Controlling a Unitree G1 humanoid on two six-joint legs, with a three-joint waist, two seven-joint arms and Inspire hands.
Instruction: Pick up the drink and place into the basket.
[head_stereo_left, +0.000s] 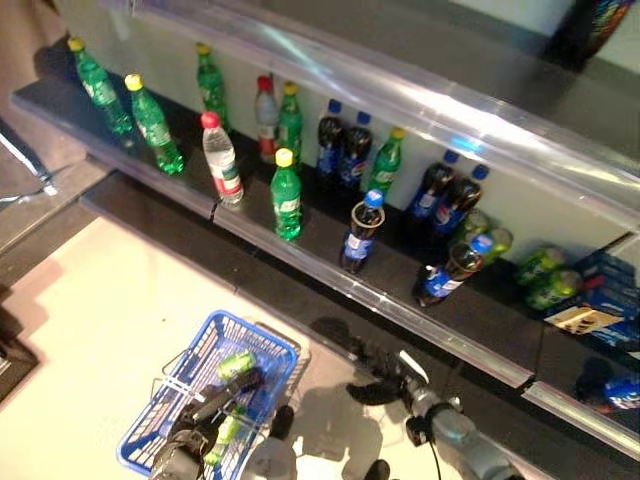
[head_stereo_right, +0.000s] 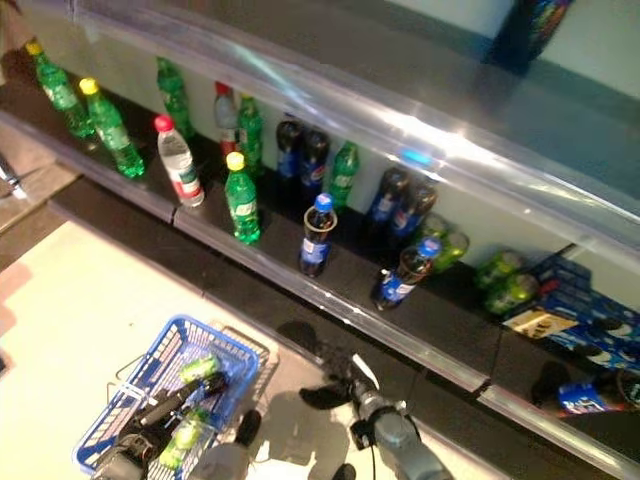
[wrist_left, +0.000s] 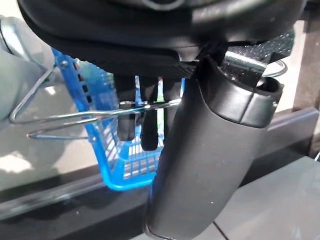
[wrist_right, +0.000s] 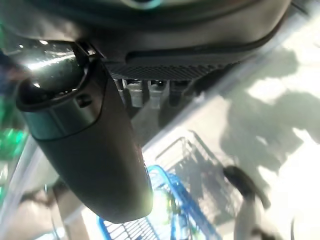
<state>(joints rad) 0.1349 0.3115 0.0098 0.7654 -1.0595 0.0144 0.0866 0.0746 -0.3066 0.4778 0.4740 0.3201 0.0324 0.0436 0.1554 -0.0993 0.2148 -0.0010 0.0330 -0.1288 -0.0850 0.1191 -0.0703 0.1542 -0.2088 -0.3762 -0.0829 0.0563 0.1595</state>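
Note:
My left hand is shut on the thin wire handles of the blue basket, which hangs low in front at the left. Green cans lie inside it. My right hand is open and empty, low beside the basket's right side and below the shelf's front edge. It also shows in the right eye view. Drinks stand on the dark shelf above. The nearest are an upright cola bottle with a blue cap and a leaning cola bottle.
Along the shelf stand green bottles with yellow caps, a clear water bottle with a red cap, more cola bottles, green cans and blue boxes at the right. A clear rail runs above the shelf.

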